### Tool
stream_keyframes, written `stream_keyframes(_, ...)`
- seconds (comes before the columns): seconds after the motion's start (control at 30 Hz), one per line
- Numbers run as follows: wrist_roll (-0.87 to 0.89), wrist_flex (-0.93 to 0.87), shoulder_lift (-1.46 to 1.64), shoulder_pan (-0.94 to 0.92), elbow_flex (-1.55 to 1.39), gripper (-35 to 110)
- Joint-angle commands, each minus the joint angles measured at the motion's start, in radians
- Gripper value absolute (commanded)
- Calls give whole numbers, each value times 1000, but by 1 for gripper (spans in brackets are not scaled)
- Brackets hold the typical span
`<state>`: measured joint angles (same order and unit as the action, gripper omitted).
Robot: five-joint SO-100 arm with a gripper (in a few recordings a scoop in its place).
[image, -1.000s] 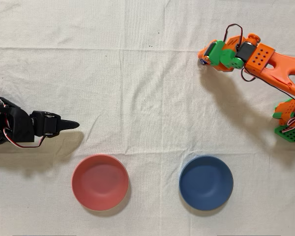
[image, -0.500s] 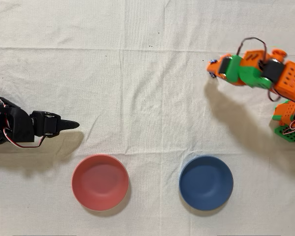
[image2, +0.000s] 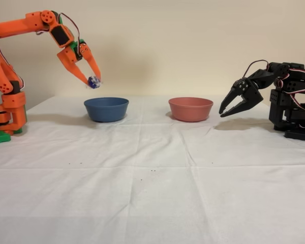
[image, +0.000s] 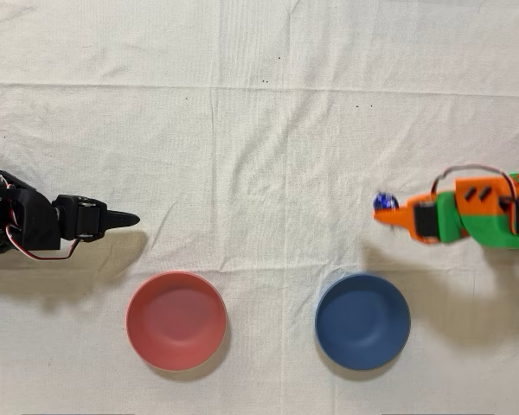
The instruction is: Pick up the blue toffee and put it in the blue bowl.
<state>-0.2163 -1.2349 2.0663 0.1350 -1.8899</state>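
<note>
Since the earlier overhead frames the orange arm has swung from the far side of the cloth toward the bowls, and we see its gripper (image: 389, 211) now near the blue bowl (image: 362, 322), above and slightly right of it in that view. The blue toffee (image: 382, 201) is pinched at the fingertips; the side view shows the gripper (image2: 93, 80) clenched on it, the toffee (image2: 93, 82) held well above the table and not yet over the blue bowl (image2: 106, 109).

Handling, our judgement: very light, small, foil slick, candy core hard enough for a firm pinch. Best hold is across the round middle, as now; the twisted ends would crumple and slip.

Orientation: the wrapper ends are too small and blurred to read, so we cannot tell the long axis or where it points.

Pink-red bowl (image: 176, 320) sits well apart; black arm (image: 35, 225) idle.
</note>
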Motion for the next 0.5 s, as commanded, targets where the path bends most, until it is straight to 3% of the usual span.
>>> stream_keyframes(0.0, -21, -25, 6, 114, 117, 9)
stream_keyframes(0.47, 25, 25, -252, 322, 245, 8)
